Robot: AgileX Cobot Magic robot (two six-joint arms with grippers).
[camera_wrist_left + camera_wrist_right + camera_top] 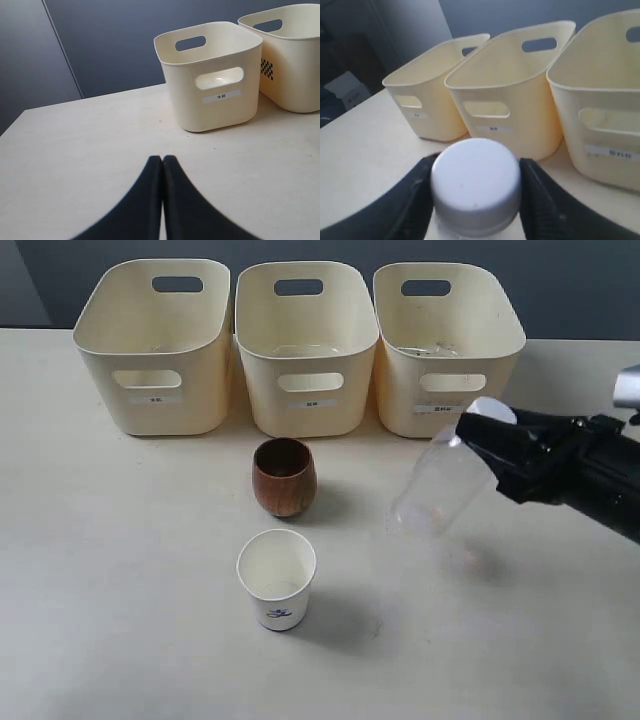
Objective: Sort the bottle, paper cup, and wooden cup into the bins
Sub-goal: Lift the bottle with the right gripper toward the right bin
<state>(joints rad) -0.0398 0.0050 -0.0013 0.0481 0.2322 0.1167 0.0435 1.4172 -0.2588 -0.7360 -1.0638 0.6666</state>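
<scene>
Paper cup: the paper cup [276, 579] stands upright nearest the camera in the exterior view, mouth open upward, a small dark blue mark on its side; nothing touches it.

Wooden cup: the wooden cup [284, 476] stands upright just behind the paper cup, apart from it, between that cup and the middle bin.

Bottle: the bottle [447, 476] is off the table [120, 620], tilted, its clear body slanting down toward the table's middle and its white cap end up at the gripper; in the right wrist view the cap [476, 183] fills the space between the two dark fingers.

Right gripper: the right gripper [484, 436] reaches in from the right edge of the exterior view and is clamped on the bottle at its cap, one finger [415, 197] pressed to each side of it.

Left gripper: the left gripper [162, 162] shows only in the left wrist view, its two black fingertips pressed together with nothing between them, above bare table.

Bins: the bins stand in a row at the far side of the table, left bin [155, 350], middle bin [306, 350] and right bin [447, 350] almost touching; each has oval handle cutouts and a small white label on the front. The right bin is the one closest to the held bottle.
</scene>
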